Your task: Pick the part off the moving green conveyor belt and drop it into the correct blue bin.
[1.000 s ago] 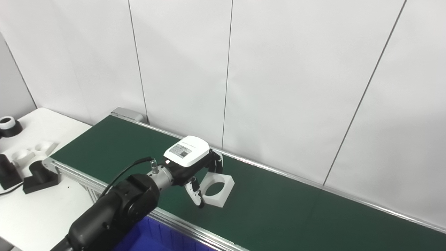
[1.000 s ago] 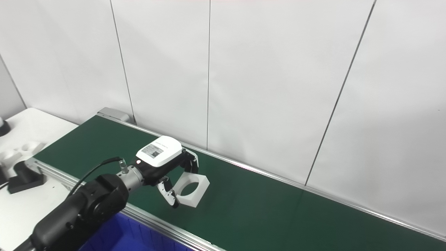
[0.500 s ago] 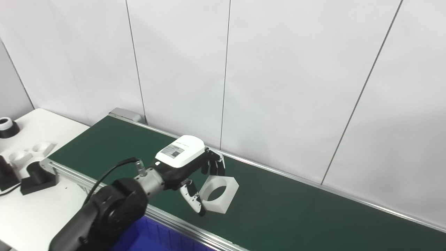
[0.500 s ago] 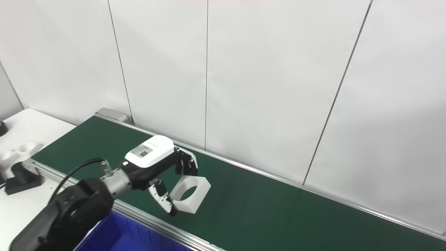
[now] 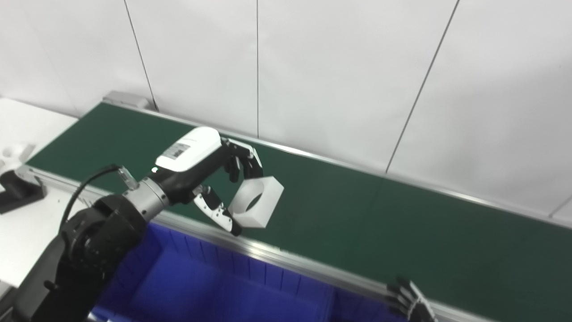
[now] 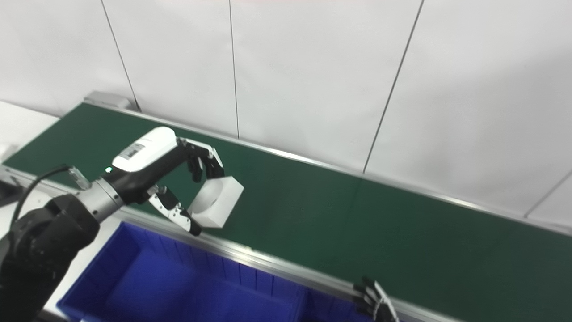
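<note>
small printed label on left hand point(image 5: 196, 154) white cover, too blurred to read

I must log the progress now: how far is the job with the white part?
Done: the left hand is shut on the white part, tilted and seemingly lifted off the belt. In hand: carrying it. Left: dropping it into the blue bin below the belt's near edge. The right hand waits, barely in view.

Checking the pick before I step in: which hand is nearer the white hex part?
Left. The left hand is shut on the white hex part, over the green belt. The right hand sits far off at the belt's near rail.
</note>
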Controlling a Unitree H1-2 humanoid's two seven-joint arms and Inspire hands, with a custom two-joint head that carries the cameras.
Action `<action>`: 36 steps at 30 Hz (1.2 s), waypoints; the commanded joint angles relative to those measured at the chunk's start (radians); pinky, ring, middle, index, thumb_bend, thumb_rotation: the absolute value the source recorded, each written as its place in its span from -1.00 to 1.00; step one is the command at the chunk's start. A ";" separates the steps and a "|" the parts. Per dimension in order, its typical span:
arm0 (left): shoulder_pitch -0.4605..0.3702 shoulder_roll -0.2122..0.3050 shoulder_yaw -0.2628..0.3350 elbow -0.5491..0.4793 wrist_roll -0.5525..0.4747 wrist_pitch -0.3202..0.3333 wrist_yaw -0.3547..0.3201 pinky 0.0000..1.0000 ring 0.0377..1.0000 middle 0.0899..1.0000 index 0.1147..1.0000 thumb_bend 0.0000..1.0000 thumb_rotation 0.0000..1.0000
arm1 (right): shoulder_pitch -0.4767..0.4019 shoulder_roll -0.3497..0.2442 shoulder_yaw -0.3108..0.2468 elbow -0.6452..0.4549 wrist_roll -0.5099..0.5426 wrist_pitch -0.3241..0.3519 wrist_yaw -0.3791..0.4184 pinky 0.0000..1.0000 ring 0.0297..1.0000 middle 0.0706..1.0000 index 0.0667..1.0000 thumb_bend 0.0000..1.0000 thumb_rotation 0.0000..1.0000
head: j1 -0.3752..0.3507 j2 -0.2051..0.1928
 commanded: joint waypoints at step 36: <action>0.212 -0.067 -0.132 0.118 0.049 -0.034 0.027 -0.03 -0.13 -0.21 -0.11 0.04 -1.00 | 0.003 0.028 -0.124 -0.085 0.017 -0.038 0.120 0.30 0.42 0.51 0.64 0.32 0.28 | 0.018 0.082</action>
